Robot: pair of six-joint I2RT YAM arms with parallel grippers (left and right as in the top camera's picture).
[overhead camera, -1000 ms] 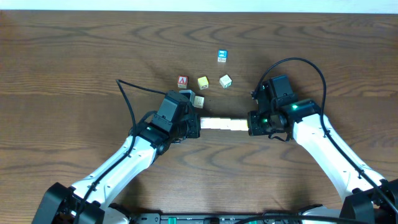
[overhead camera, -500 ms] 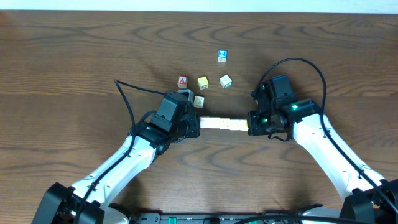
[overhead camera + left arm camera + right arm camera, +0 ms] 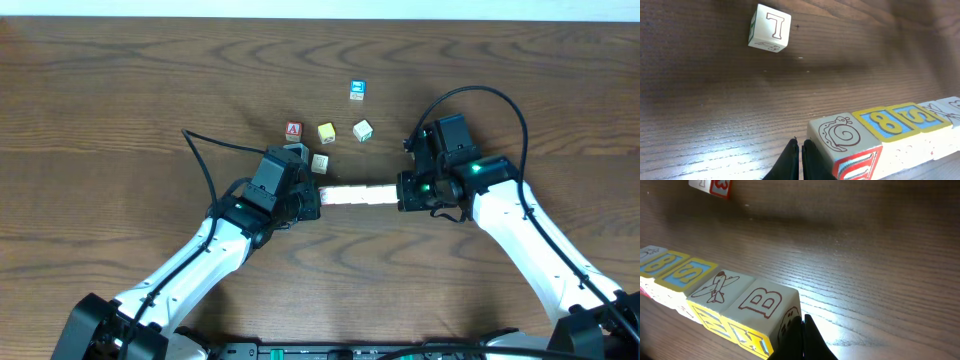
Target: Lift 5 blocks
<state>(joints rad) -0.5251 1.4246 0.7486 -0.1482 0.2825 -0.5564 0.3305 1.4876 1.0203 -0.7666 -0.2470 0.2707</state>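
Note:
A straight row of blocks [image 3: 358,194] is pinched end to end between my two grippers. In the left wrist view the near end block [image 3: 842,137] has a snail on top and a red face; yellow-edged blocks marked 8 and S follow. In the right wrist view the end block [image 3: 765,305] shows a B, and an airplane block [image 3: 715,287] sits beside it. My left gripper [image 3: 801,155] is shut and empty, its side pressing on the snail block. My right gripper [image 3: 802,330] is also shut, pressing on the B block. The row's shadow falls on the wood beyond it.
Loose cubes lie beyond the row: a red A cube [image 3: 293,130], a yellow one [image 3: 326,132], a whitish one [image 3: 362,130], a blue one [image 3: 356,90] and a cream one [image 3: 319,162] close to the left arm. A black cable [image 3: 205,165] loops at the left.
The right gripper tip has shifted slightly toward the far side of the table. Both grippers stay shut against the row's ends.

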